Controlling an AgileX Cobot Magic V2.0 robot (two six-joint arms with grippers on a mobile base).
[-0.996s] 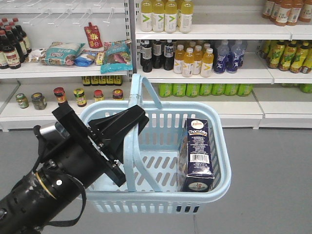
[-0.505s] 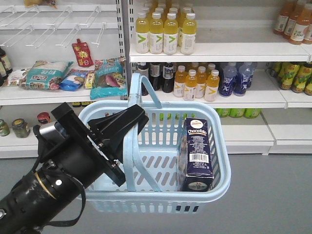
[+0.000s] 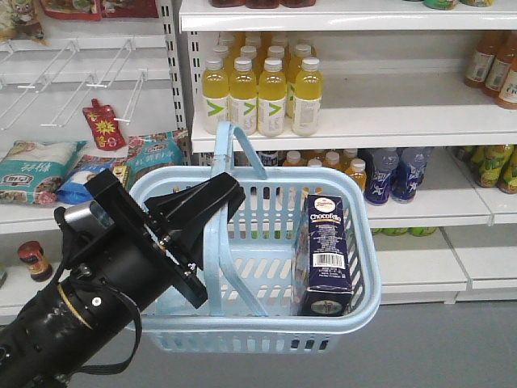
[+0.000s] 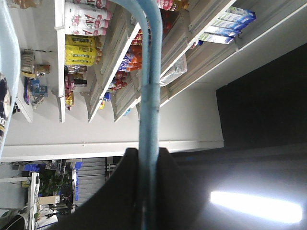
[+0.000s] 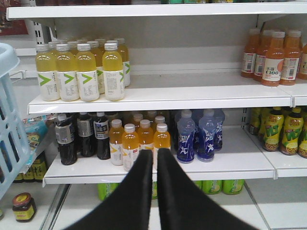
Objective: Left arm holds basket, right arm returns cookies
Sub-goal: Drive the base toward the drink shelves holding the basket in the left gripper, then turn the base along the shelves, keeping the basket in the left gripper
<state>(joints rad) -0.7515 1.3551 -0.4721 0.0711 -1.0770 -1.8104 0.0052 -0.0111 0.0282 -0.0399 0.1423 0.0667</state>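
Front-facing view shows shelves (image 3: 380,121) dropping as we reposition; left gripper (image 3: 218,206) pinches the basket (image 3: 258,325), right gripper (image 5: 154,158) pressed together, cookies (image 3: 327,255) unreturned.

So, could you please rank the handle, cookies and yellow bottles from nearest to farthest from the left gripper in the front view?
1. The handle: clamped in the left gripper.
2. The cookies: upright in the basket's right side.
3. The yellow bottles: on the shelf behind the basket.

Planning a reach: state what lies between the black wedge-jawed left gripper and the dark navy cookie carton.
Front view: between left gripper and carton, only the light blue plastic basket's hoop handle and bare slotted floor.
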